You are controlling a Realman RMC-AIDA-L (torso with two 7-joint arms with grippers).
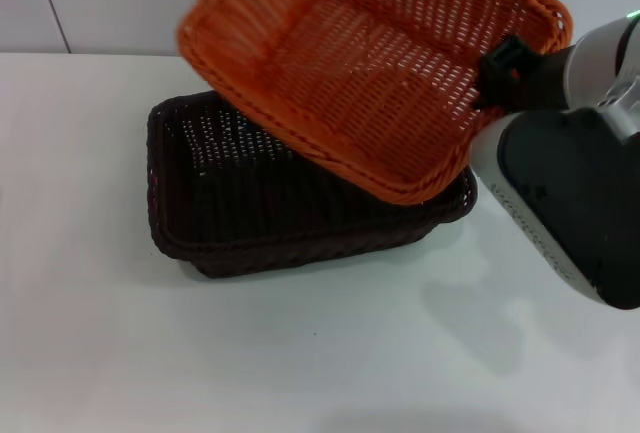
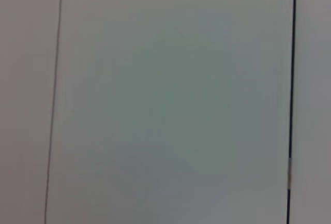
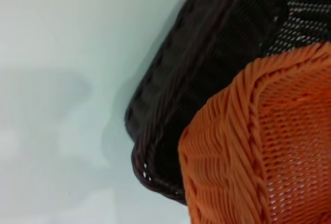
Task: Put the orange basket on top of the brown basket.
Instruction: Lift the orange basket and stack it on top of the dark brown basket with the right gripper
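Orange basket (image 1: 370, 68): upper centre of head view, tilted, gripped at its right rim by right gripper (image 1: 505, 68), fingers clamped on it. Level first, square over brown basket (image 1: 250, 203) at centre, then lower gently.

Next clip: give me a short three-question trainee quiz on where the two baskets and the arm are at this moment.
1. True or false: the bright orange woven basket lies flat inside the dark brown woven basket.
2. Which gripper holds the orange basket? A left, B right.
3. Fill in: the brown basket stands on the white ____.

Key: 1 false, it is tilted in the air above the brown one. 2 B, at its right rim; the left gripper is out of view. 3 table.
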